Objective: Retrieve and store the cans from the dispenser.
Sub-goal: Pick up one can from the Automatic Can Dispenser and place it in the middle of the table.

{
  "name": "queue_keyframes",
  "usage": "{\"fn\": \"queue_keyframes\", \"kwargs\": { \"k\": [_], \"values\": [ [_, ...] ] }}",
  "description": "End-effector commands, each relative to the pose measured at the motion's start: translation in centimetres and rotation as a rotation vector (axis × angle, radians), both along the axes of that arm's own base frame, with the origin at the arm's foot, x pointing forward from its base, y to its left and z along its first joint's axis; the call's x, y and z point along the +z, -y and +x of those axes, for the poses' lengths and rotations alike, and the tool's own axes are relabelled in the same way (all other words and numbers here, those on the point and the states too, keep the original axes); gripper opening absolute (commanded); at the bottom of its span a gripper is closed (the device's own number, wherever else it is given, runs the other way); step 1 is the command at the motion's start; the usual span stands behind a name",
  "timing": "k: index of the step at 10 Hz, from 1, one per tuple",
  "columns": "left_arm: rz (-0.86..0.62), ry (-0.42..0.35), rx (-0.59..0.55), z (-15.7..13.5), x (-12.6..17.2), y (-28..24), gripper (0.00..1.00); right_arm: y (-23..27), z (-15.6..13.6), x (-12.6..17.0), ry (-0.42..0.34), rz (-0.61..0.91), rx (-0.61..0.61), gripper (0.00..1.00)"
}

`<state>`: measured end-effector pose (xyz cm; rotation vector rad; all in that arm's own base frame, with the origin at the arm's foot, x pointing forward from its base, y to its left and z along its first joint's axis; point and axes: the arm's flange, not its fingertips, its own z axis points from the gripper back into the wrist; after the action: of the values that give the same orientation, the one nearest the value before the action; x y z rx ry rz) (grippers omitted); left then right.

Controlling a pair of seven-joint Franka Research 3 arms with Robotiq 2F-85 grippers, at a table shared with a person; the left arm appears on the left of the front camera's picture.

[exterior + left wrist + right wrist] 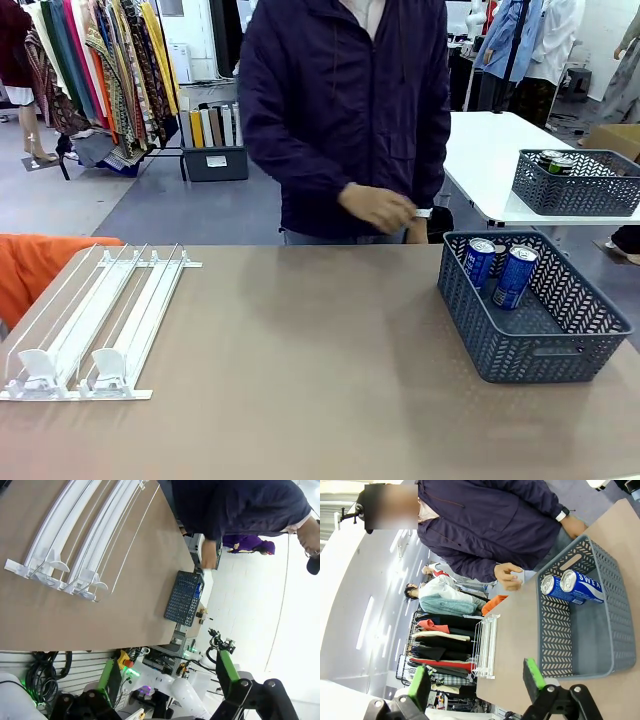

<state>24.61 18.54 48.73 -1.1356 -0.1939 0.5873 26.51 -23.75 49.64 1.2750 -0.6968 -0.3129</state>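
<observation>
Both grippers are seen with fingers spread apart and nothing between them: the left gripper [165, 692] at the bottom of its wrist view, the right gripper [475, 680] at the bottom of its own. Two blue cans [498, 270] with silver tops are seen leaning in the far left corner of a dark grey lattice basket [545, 350] at the right of the front view; white lettering reading "SWEA" is made out on one can [582, 586] in the right wrist view. The white dispenser [95, 325] is laid flat at the lower left of the front view, its pusher tabs [70, 365] near the front lip and its lanes bare. A wide stretch of brown table [300, 370] is left open between dispenser and basket. A person's hand [375, 208] is held beyond the far table edge, at upper centre
</observation>
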Motion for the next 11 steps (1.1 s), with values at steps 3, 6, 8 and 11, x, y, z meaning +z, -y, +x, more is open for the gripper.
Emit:
{"fn": "queue_keyframes", "kwargs": {
  "k": [3,6,8,11],
  "values": [
    [-0.010,0.010,-0.001,-0.05,0.16,0.06,1.00,-0.07,0.21,0.15,0.033,0.002,-0.001,1.00],
    [-0.010,0.010,-0.001,-0.05,0.16,0.06,1.00,-0.07,0.21,0.15,0.033,0.002,-0.001,1.00],
    [-0.010,0.010,-0.001,-0.05,0.16,0.06,1.00,-0.07,0.21,0.15,0.033,0.002,-0.001,1.00],
    [-0.010,0.010,-0.001,-0.05,0.16,0.06,1.00,-0.07,0.21,0.15,0.033,0.002,-0.001,1.00]
  ]
}}
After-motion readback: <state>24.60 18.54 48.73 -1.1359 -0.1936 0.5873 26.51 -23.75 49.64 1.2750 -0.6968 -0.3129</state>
